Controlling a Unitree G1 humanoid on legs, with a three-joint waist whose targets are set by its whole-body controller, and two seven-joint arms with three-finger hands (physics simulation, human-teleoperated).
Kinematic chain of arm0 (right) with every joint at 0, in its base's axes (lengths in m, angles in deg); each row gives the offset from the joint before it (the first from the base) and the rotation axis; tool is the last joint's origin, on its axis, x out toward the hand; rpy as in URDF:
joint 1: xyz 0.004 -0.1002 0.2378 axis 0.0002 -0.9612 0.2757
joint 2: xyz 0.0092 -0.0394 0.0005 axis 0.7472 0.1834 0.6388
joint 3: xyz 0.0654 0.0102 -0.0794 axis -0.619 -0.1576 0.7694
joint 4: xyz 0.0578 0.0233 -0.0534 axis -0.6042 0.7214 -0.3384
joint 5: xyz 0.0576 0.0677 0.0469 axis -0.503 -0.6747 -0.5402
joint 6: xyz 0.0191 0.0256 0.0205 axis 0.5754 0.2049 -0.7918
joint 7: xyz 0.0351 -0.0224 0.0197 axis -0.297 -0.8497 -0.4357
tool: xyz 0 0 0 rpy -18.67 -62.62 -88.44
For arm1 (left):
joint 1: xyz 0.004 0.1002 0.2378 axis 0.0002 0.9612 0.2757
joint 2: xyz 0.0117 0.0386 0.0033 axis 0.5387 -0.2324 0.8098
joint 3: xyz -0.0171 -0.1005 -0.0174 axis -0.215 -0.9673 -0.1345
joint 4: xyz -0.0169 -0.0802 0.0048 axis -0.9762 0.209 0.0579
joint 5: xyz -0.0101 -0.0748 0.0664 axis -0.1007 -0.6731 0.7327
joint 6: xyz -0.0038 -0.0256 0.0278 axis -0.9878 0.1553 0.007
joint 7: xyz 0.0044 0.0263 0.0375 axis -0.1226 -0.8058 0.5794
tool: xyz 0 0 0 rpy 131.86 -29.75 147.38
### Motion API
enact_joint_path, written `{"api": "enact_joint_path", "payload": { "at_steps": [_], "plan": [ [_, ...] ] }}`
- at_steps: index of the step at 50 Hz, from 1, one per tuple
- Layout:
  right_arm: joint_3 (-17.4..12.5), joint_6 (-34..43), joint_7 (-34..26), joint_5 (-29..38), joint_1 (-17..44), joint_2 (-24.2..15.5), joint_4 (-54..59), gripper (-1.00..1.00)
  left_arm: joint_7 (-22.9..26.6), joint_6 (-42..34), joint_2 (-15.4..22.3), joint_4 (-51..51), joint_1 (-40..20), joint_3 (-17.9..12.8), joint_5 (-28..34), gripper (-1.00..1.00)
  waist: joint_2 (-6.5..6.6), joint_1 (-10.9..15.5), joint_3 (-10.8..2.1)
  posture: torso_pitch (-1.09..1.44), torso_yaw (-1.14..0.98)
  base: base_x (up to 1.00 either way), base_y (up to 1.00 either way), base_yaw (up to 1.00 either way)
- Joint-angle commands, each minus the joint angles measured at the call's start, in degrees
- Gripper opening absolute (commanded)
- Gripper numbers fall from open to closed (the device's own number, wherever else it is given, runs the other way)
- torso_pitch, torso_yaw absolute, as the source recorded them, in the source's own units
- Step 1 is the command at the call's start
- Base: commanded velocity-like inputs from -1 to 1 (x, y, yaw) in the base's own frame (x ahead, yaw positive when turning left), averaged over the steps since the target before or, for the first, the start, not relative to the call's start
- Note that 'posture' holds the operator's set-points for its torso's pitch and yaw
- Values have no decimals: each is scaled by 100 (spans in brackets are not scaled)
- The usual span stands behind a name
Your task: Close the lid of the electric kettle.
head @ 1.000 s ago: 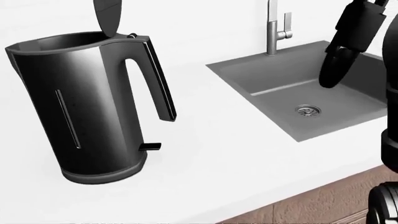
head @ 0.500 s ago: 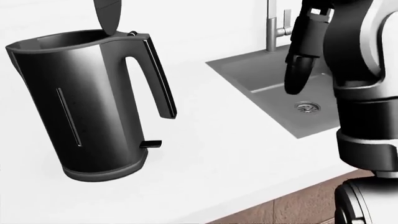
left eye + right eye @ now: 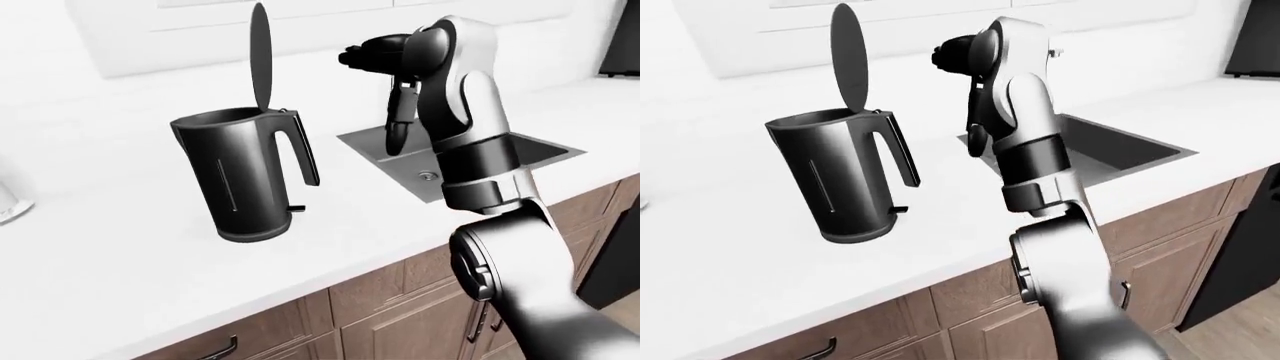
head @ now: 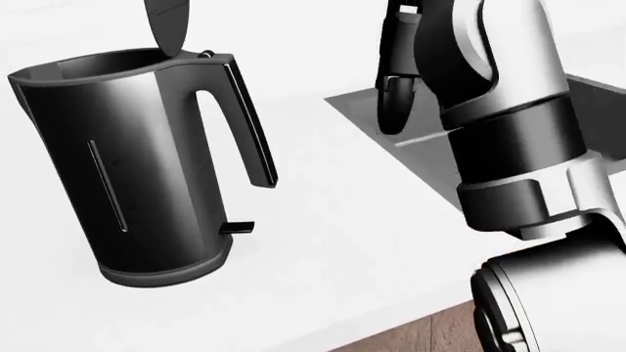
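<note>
Glossy black electric kettle (image 3: 252,174), tapered body, loop handle, stands on smooth white counter (image 3: 120,255). Its thin oval lid (image 3: 261,64) is upright, open. Right of it, clear of the kettle, right hand (image 3: 398,124) hangs over grey recessed sink (image 3: 545,152); finger spread cannot be told. Brown wood-grain cabinets (image 3: 370,300) below; pale wall above.

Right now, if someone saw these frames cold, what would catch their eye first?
The black electric kettle stands on the white counter at the left-eye view's left, its lid standing straight up, open. Next, the robot's right arm rises from the bottom right, its right hand hanging fingers-down to the right of the kettle, over the grey sink, touching nothing.
</note>
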Motion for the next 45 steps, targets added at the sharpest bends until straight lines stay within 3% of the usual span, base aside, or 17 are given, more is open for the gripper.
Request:
{"api": "enact_joint_path", "payload": {
  "at_steps": [1,25,45],
  "plan": [
    [-27,-28,113,25,225,6,-124,100,3,102,124,-3,-62,-1,15,100,23,1,0,-60,0,0,0,0],
    [142,-143,261,20,1167,488,1153,100,-13,128,118,-38,-57,2,-6,100,88,1,4,-60,0,0,0,0],
    [187,-284,1051,-226,2101,789,2717,100,-48,125,180,-82,-32,-110,-134,100,152,6,6,-60,0,0,0,0]
  ]
}}
